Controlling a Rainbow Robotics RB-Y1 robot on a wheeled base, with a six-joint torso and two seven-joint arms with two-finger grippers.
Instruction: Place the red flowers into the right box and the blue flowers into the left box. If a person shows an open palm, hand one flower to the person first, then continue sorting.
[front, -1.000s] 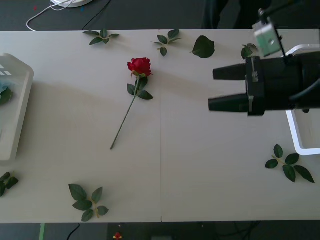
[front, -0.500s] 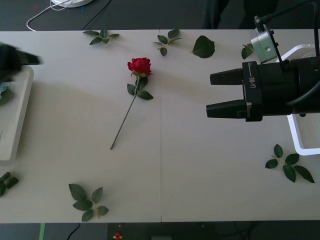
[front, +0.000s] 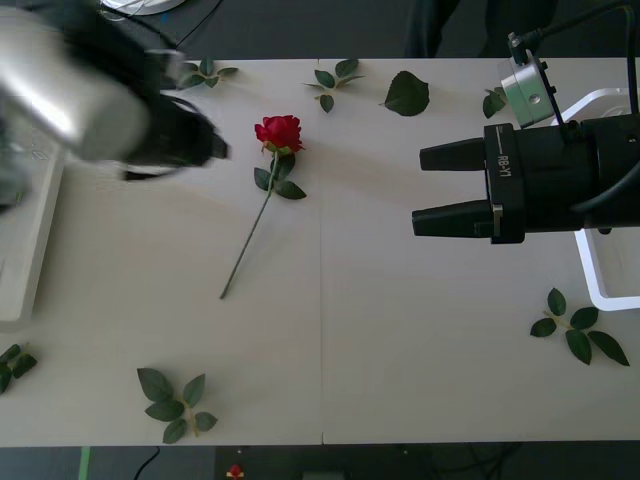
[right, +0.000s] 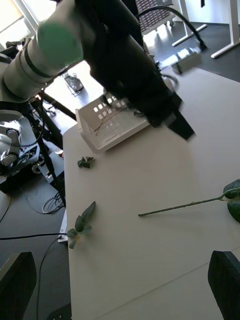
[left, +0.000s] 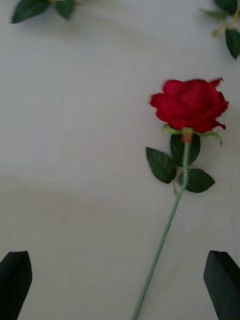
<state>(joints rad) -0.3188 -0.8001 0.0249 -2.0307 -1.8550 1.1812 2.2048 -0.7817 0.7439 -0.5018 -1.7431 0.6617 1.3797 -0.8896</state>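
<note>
Left tool (front: 205, 150), fingers apart, hovers just beside the rose (front: 279, 132); closing off the thin stem could miss. Right tool (front: 430, 185) waits, fingers apart.

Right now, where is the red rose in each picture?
Front view: the red rose lies on the table, left of the middle, bloom toward the far edge.
Left wrist view: bloom up right, stem running down.
Right wrist view: its stem at the right edge; the bloom is out of frame.
Shared landmark: the long green stem.
</note>
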